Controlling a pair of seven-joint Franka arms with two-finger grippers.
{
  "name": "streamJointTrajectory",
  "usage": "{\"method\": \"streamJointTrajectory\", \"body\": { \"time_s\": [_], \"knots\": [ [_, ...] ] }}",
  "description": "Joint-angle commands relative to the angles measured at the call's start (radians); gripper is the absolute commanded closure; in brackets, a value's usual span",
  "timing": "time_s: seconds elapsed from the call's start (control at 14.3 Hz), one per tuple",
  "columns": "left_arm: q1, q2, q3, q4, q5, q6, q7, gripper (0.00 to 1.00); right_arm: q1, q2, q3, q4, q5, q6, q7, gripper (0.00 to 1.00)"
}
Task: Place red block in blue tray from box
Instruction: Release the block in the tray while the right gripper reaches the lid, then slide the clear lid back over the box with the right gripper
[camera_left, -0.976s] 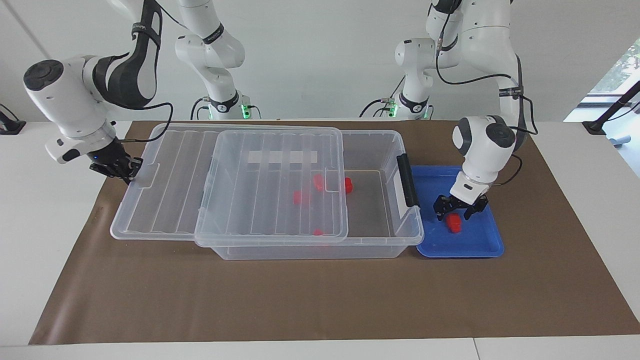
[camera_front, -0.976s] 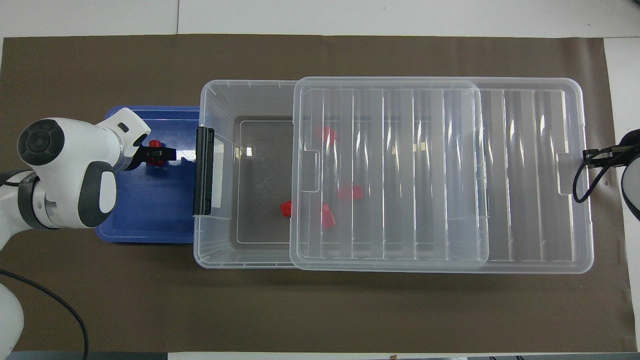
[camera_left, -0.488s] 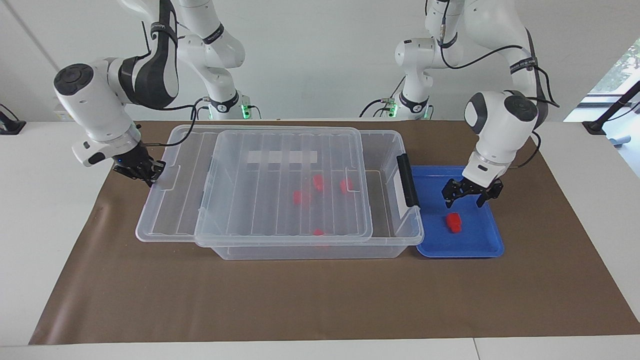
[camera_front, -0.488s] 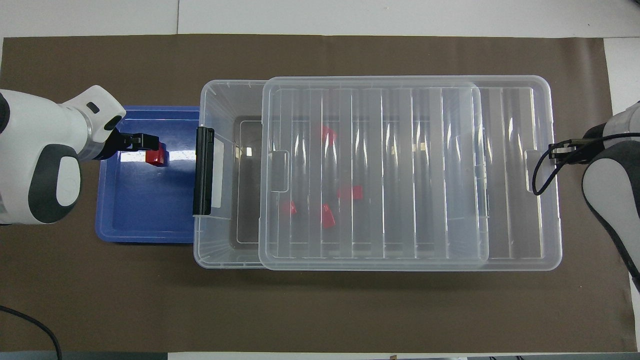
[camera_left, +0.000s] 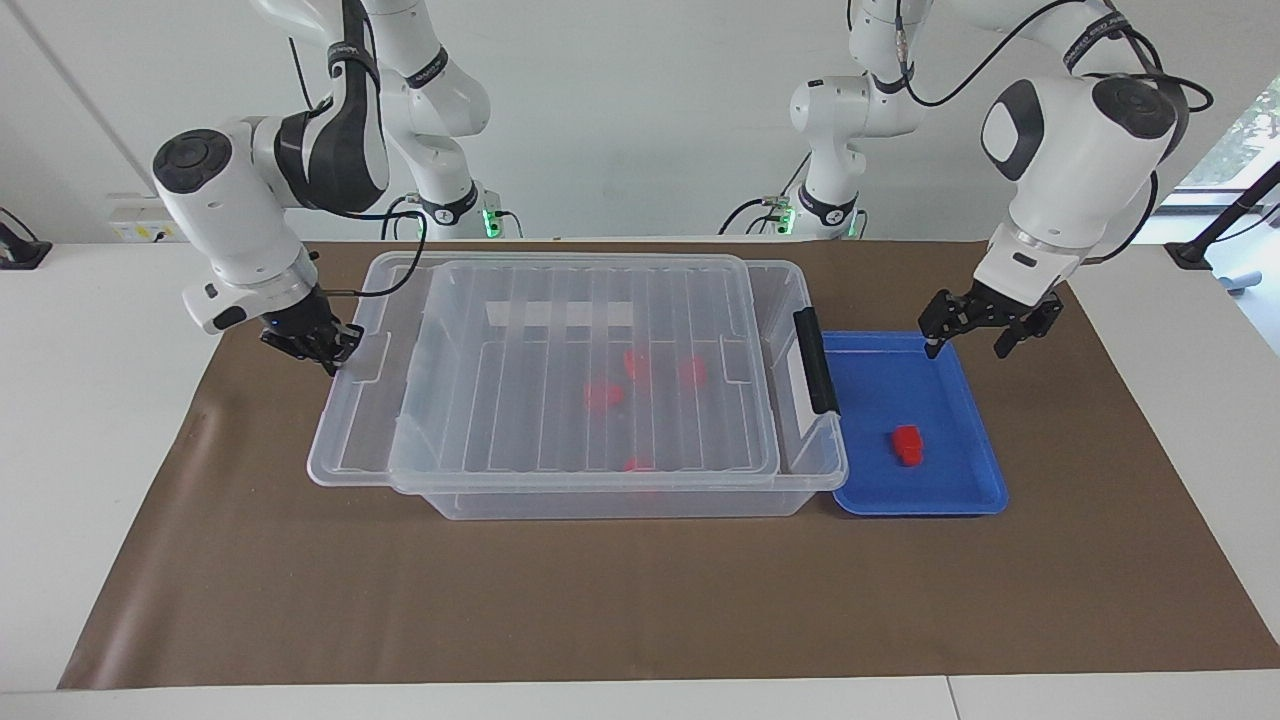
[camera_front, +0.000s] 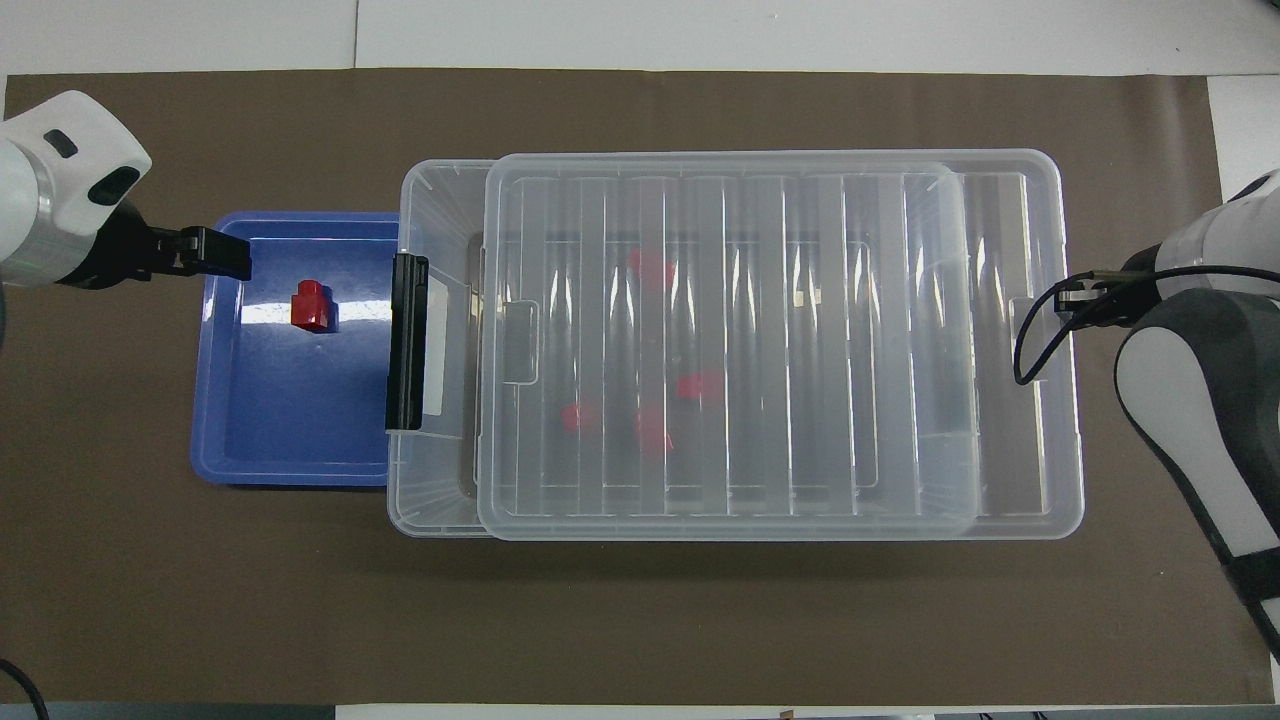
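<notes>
A red block (camera_left: 907, 444) lies in the blue tray (camera_left: 960, 500), apart from any gripper; it also shows in the overhead view (camera_front: 310, 305) in the tray (camera_front: 215, 460). My left gripper (camera_left: 965, 348) is open and empty, raised over the tray's rim at the end away from the box; it shows in the overhead view too (camera_front: 235, 262). The clear box (camera_left: 815, 470) holds several red blocks (camera_left: 600, 395) seen through its ribbed lid (camera_left: 560, 420). My right gripper (camera_left: 325, 352) is shut on the lid's end rim at the right arm's end of the box.
The box's black clip handle (camera_left: 815, 360) faces the tray, which touches that end of the box. The lid (camera_front: 780, 350) overhangs the box (camera_front: 430, 500) at the right arm's end. A narrow strip of the box stays uncovered beside the handle. A brown mat (camera_left: 640, 600) covers the table.
The left gripper has let the red block go in the tray, risen and drawn back toward the tray's outer end. The right gripper has slid the lid toward the tray, covering most of the box.
</notes>
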Motion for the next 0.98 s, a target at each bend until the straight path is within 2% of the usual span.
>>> {"method": "streamJointTrajectory", "body": {
  "time_s": [0.0, 0.14, 0.42, 0.56, 0.91],
  "knots": [
    [0.008, 0.014, 0.0, 0.113, 0.012, -0.128, 0.025, 0.0, -0.006, -0.013, 0.006, -0.006, 0.01, -0.014, 0.017, 1.0],
    [0.011, 0.014, 0.008, 0.154, 0.012, -0.178, 0.031, 0.0, -0.006, -0.011, 0.01, -0.006, 0.01, -0.014, 0.026, 1.0],
    [0.013, 0.006, 0.014, 0.168, 0.006, -0.271, 0.033, 0.0, 0.0, -0.011, 0.039, -0.005, 0.01, -0.014, 0.072, 1.0],
    [0.011, -0.038, 0.012, 0.171, 0.006, -0.267, 0.034, 0.0, 0.0, -0.011, 0.05, -0.005, 0.01, -0.014, 0.104, 1.0],
    [0.02, -0.083, 0.011, 0.13, 0.004, -0.272, 0.036, 0.0, 0.0, -0.011, 0.105, -0.005, 0.01, -0.014, 0.193, 1.0]
  ]
}}
